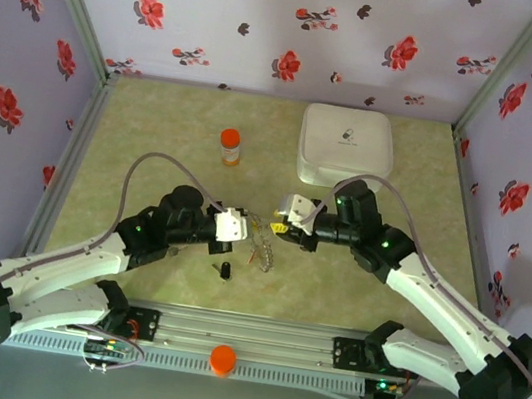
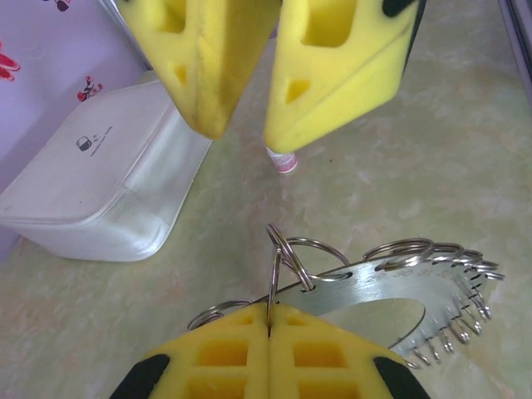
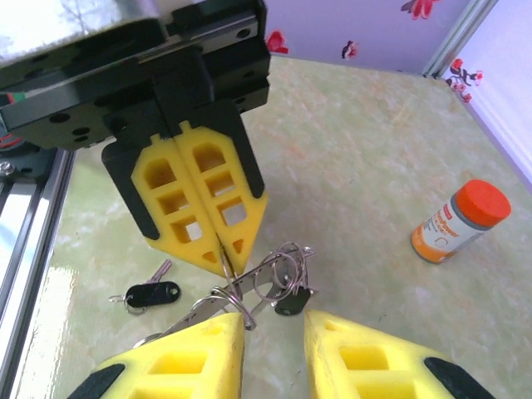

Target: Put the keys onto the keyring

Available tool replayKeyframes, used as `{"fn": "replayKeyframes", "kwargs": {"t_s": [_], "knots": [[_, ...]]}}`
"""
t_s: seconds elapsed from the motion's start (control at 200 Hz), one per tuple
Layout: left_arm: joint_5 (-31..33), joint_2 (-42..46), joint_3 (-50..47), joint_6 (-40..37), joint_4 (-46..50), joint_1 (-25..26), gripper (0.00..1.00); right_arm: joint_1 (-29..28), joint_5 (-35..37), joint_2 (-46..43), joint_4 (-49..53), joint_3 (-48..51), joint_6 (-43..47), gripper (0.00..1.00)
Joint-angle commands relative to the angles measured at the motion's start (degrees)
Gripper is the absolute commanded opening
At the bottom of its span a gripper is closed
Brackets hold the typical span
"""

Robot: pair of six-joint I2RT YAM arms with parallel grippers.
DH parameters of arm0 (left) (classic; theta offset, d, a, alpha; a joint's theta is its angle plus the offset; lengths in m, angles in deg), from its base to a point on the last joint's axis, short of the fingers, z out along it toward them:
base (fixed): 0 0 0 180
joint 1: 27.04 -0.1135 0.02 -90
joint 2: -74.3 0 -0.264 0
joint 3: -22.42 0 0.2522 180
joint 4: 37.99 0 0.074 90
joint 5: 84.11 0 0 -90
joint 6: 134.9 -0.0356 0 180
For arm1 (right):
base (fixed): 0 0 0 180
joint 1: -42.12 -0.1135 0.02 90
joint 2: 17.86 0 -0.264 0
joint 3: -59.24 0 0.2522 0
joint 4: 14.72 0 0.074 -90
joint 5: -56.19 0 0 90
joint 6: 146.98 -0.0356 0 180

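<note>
left gripper (image 2: 268,316) clenched on shiny toothed metal keyring (image 2: 374,287); right gripper (image 3: 274,322) partly open

A white rounded-square case (image 1: 346,147) sat close beyond the right gripper (image 1: 280,227); an orange-capped bottle (image 1: 230,147) stood upright farther beyond the left gripper (image 1: 245,231), apart from the case.
</note>
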Motion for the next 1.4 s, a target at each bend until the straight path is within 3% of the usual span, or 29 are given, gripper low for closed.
{"fn": "replayKeyframes", "kwargs": {"t_s": [0.0,0.365,0.52,0.95,1.195,1.4], "knots": [[0.85,0.81,1.94,-2.95,-1.66,0.87,0.00,-0.99,1.78,0.20,0.32,0.24,2.64,0.24],[0.22,1.40,1.11,-3.10,-2.63,1.22,0.00,-1.55,10.39,0.37,-9.25,2.87,-0.53,0.25],[-0.63,1.21,1.10,-3.80,-2.57,1.31,0.00,-1.53,8.15,1.65,-8.55,1.49,-0.91,0.30],[0.42,1.99,0.19,-3.74,-3.87,1.66,0.00,-2.79,2.03,3.73,7.83,-3.06,3.47,0.40],[1.01,2.44,-0.79,-2.58,-5.86,1.84,0.00,-3.63,1.19,3.49,4.17,-1.92,-0.09,0.42],[1.24,2.99,-1.81,-1.05,-7.70,1.93,0.00,-4.36,1.90,2.88,-0.89,-0.05,-2.18,0.34]]}}
